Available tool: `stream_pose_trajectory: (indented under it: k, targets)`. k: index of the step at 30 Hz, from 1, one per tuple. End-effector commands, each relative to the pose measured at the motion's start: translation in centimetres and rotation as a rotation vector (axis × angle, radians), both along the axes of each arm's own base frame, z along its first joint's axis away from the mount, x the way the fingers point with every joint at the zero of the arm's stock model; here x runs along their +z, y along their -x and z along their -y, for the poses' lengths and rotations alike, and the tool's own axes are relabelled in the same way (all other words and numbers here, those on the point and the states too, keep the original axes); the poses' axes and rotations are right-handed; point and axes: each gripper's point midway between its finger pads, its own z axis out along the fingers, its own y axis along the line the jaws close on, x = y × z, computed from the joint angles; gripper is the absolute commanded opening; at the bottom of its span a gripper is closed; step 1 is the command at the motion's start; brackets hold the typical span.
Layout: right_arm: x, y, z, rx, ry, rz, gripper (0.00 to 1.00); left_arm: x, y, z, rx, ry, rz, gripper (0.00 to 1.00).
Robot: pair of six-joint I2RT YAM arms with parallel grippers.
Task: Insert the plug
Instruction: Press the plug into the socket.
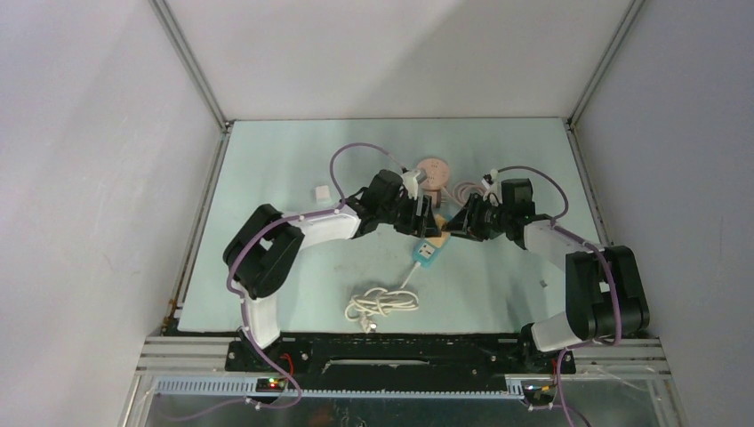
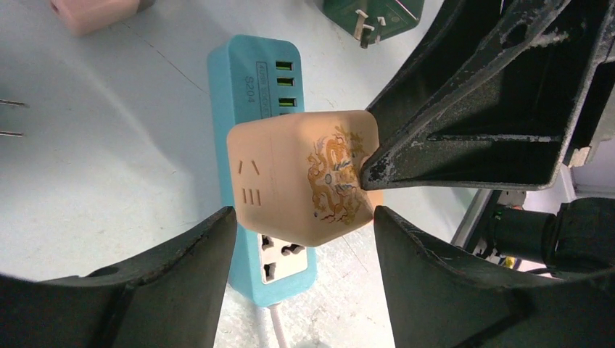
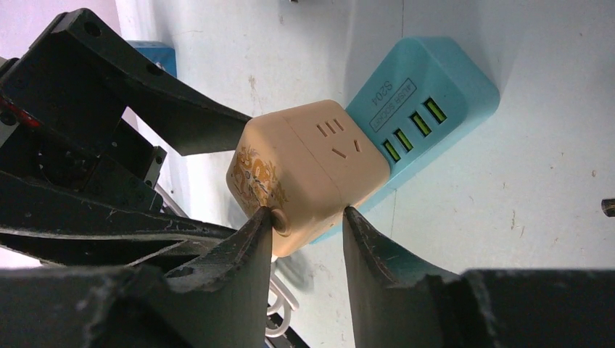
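Observation:
A peach cube plug (image 3: 304, 170) with a gold dragon print sits over the middle of the blue power strip (image 3: 428, 94). I cannot tell whether its prongs are seated. My right gripper (image 3: 308, 217) is shut on the cube's lower end. My left gripper (image 2: 304, 225) is open, its fingers wide on either side of the cube (image 2: 301, 177) without touching it. One white socket (image 2: 281, 257) of the strip (image 2: 243, 80) shows below the cube. In the top view both grippers meet over the strip (image 1: 428, 253) at mid table.
A green plug (image 2: 373, 14) and a pink adapter (image 2: 91, 11) lie beyond the strip. A round pink object (image 1: 434, 172) and a small white block (image 1: 321, 192) lie farther back. The strip's white cable (image 1: 382, 302) is coiled near the front.

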Motion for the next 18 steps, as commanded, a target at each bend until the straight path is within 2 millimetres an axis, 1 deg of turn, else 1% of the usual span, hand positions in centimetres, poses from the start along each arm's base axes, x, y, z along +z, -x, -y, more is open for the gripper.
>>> stream_pose_trajectory:
  k: [1, 4, 7, 9, 10, 15, 18]
  targets:
    - [-2.7, 0.3, 1.2, -0.019, 0.106, -0.035, 0.38, 4.3, -2.1, 0.1, 0.051, 0.053, 0.104, 0.73]
    - [-2.8, 0.4, 1.0, -0.013, 0.12, -0.034, 0.38, 4.6, -3.0, -0.3, 0.089, 0.02, 0.115, 0.72]
    - [-3.0, 0.5, 1.0, -0.007, 0.127, -0.035, 0.38, 4.2, -3.5, -0.2, 0.088, 0.001, 0.106, 0.67]
    - [-3.0, 0.7, 0.9, -0.001, 0.128, -0.04, 0.38, 4.2, -3.5, 0.1, 0.081, 0.018, 0.097, 0.61]
    - [-3.0, 0.7, 0.9, 0.0, 0.129, -0.039, 0.37, 4.2, -3.6, 0.2, 0.08, 0.026, 0.1, 0.6]
    - [-3.0, 0.7, 1.0, 0.001, 0.132, -0.035, 0.37, 4.3, -3.9, 0.0, 0.086, 0.023, 0.102, 0.6]
    - [-3.0, 0.7, 0.9, 0.003, 0.131, -0.033, 0.36, 3.4, -3.3, 0.4, 0.056, 0.019, 0.075, 0.61]
